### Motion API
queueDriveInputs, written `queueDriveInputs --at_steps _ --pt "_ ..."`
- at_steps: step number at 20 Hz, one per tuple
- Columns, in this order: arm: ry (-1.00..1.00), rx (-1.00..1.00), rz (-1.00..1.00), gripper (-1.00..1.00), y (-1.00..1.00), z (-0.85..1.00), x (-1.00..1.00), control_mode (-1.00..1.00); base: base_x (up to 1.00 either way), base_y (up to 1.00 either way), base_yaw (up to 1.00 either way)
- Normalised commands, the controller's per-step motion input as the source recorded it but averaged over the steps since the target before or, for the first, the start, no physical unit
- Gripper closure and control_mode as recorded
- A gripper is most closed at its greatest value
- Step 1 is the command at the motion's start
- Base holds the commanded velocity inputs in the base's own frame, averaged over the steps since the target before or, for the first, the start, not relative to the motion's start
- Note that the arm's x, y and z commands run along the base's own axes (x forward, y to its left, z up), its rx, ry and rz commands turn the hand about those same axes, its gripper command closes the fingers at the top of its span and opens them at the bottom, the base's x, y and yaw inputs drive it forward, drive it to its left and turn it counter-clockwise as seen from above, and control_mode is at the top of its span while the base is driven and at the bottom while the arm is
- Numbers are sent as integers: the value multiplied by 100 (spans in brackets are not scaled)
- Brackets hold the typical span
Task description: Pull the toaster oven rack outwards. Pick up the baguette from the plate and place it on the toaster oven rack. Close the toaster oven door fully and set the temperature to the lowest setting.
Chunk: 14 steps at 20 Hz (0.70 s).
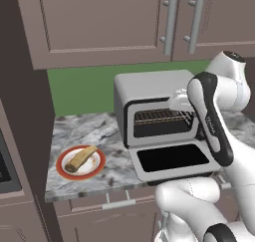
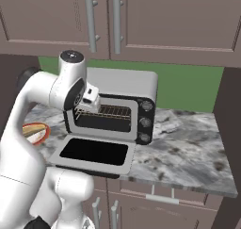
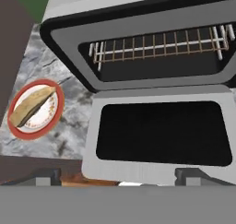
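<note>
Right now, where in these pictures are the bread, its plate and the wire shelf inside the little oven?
baguette (image 3: 31, 106), hand view, middle of the crust.
plate (image 1: 62, 171), left base view, orange-red rim at lower left.
toaster oven rack (image 3: 156, 48), hand view, middle of the wire bars.

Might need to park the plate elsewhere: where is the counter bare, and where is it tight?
Bare marble lies right of the toaster oven, out to the counter end, and in a smaller patch behind the plate. Tight: the lowered toaster oven door covers the front centre, with a narrow strip between it and the plate.
</note>
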Motion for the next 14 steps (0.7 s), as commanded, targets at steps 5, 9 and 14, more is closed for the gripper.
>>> queueDriveInputs --at_steps 5,9,14 --pt "-13 24 0 -100 -21 -2 -41 -100 0 0 0" --pt "-13 23 0 -100 -16 -15 -23 -100 0 0 0" --pt "-3 21 0 -100 -11 -27 0 -100 0 0 0"
